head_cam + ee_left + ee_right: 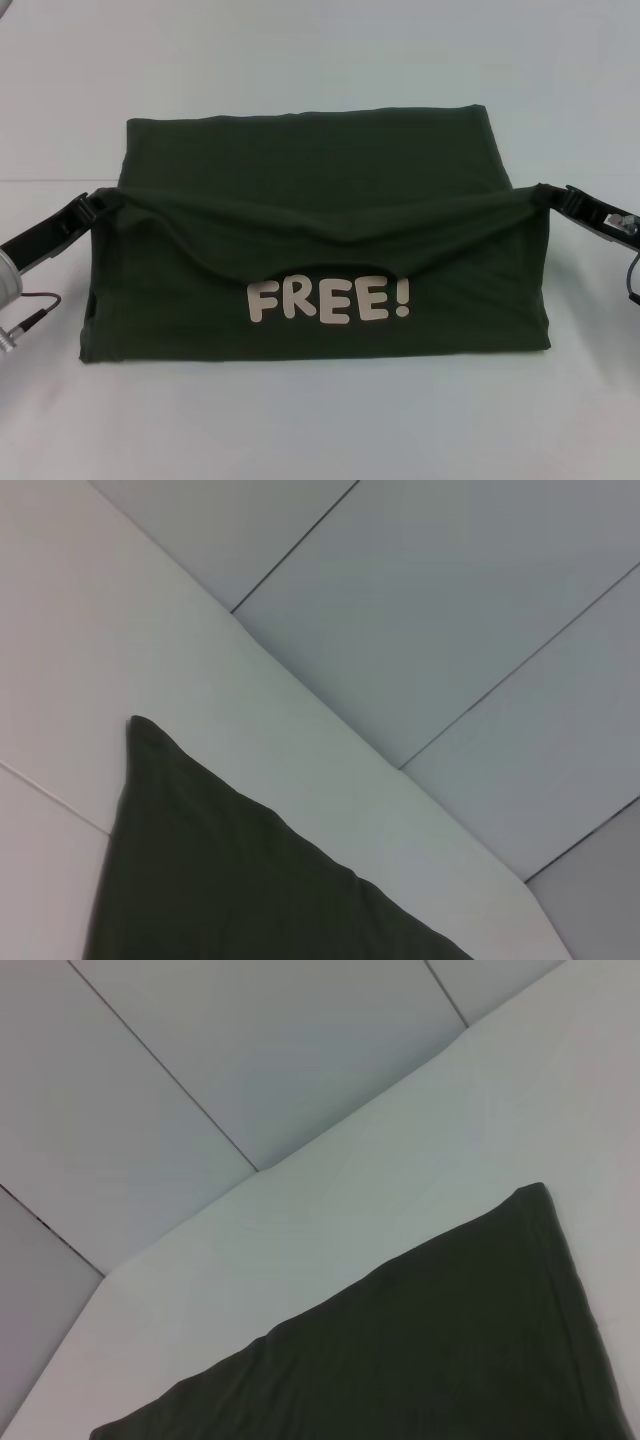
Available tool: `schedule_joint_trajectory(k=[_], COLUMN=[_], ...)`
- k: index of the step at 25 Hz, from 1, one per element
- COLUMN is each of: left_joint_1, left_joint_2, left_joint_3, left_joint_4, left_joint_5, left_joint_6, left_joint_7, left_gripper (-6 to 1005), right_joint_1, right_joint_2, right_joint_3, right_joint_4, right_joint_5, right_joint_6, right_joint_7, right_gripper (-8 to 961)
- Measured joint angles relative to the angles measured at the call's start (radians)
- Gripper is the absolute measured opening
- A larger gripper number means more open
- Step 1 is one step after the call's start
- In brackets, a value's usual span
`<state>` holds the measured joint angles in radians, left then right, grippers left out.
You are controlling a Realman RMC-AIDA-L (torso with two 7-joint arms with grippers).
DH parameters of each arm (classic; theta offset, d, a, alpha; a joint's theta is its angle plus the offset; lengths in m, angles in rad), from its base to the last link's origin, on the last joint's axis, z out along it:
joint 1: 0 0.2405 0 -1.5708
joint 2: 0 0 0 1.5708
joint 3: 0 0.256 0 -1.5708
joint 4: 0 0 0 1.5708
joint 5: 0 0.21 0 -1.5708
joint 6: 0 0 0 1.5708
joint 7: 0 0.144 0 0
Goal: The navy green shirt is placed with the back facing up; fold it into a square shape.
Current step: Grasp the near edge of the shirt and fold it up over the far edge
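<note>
Item: the navy green shirt, dark olive fabric, lying centred on the white surface, sleeves already tucked so the body forms a broad rectangle; the pictures show white lettering "FREE!" on the near, upward-facing layer, just below the sagging edge of the lifted cloth. Condition: mid-fold. One edge of the cloth is lifted and stretched across the middle of the garment, sagging in the centre, with the far panel flat behind it and the printed panel flat in front. Left tool: at the left end of the raised edge, closed on the fabric corner, arm running off to the lower left. Right tool: at the right end of the same edge, likewise pinching its corner, arm running off to the right. Wrist views: each shows only a far corner of the shirt on the surface and wall panels beyond; no fingers visible there. Handling note (judgement): the step in hand looks like carrying the held edge over to halve the length. Both tools should travel together at equal height and pace, keeping the edge taut enough to remove the central sag, then lower it square across the middle of the shirt before letting go, so no crease is trapped.
</note>
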<state>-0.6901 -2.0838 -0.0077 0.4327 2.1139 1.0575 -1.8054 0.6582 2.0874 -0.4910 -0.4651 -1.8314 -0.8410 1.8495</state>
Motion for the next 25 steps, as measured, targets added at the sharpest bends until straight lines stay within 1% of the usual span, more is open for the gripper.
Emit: schedule_joint_trajectory(k=[9,15,20,21,25], left_joint_1=[0.011,0.011,0.004,0.003,0.004], left_joint_2=[-0.012,-0.027,-0.032,-0.032,-0.032], left_joint_3=[0.0,0.0,0.0,0.0,-0.001], left_joint_4=[0.0,0.0,0.0,0.0,-0.006], left_joint_5=[-0.053,-0.089,-0.108,-0.112,-0.13], left_joint_6=[-0.04,-0.046,-0.053,-0.056,-0.064], left_joint_7=[0.022,0.073,0.087,0.088,0.089], left_gripper=[111,114,117,117,230], right_joint_1=[0.002,0.003,0.003,0.003,0.002], right_joint_2=[0.001,0.003,0.004,0.004,0.004], right_joint_3=[0.001,0.005,0.001,0.001,0.0], right_joint_4=[0.0,0.0,0.012,0.013,0.015], right_joint_5=[0.008,0.023,0.06,0.063,0.065], right_joint_6=[0.004,0.005,0.006,0.006,0.006], right_joint_7=[-0.006,-0.019,-0.046,-0.05,-0.053], right_gripper=[84,83,94,136,303])
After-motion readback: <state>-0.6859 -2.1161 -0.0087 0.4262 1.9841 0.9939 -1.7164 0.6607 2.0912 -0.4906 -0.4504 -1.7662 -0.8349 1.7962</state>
